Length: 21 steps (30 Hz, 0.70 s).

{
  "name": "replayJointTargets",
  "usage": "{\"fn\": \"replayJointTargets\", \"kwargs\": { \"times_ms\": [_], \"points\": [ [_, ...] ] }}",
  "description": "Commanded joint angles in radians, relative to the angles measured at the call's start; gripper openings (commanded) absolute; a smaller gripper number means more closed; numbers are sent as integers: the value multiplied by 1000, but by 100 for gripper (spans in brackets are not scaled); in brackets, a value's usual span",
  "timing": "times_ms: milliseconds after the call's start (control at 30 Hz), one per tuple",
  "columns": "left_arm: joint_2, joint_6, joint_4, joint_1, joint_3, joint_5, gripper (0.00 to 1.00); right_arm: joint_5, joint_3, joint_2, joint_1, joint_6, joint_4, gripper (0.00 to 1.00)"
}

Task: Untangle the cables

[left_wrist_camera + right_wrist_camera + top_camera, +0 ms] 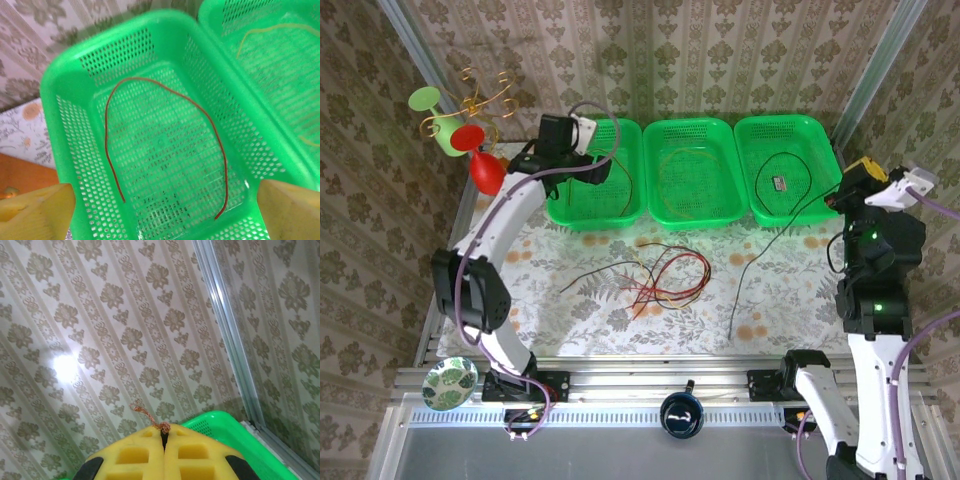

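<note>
Cables [665, 275] are lying tangled on the table at mid-frame, one red cable [106, 131] resting in the left basket [60, 85] under the left tool [164, 212], jaws apart; the right tool [164, 437] is pinching a frayed coppery cable end [147, 416]. I'd be lifting the left straight up, not snagging that loop

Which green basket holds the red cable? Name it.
The left basket: a red cable loops inside it. The middle basket holds a yellow cable, the right basket a black cable.
</note>
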Motion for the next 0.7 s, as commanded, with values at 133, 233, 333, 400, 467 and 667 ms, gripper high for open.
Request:
{"fn": "replayJointTargets", "kwargs": {
  "times_ms": [133, 233, 333, 400, 467, 667],
  "points": [
    [-176, -79, 138, -30, -202, 101, 94, -23, 177, 132, 13, 13, 140, 0],
    [-234, -111, 189, -74, -288, 87, 93, -20, 254, 196, 15, 13, 176, 0],
    [-272, -135, 220, -127, -363, 79, 94, -10, 330, 252, 15, -18, 213, 0],
    [-287, -144, 233, -152, -404, 67, 94, 2, 378, 284, 15, -52, 250, 0],
    [-302, -153, 239, -177, -434, 59, 94, 16, 438, 326, 15, -103, 297, 0],
    [-349, -197, 265, -225, -516, 41, 94, 63, 635, 512, 12, -212, 409, 0]
  ]
}}
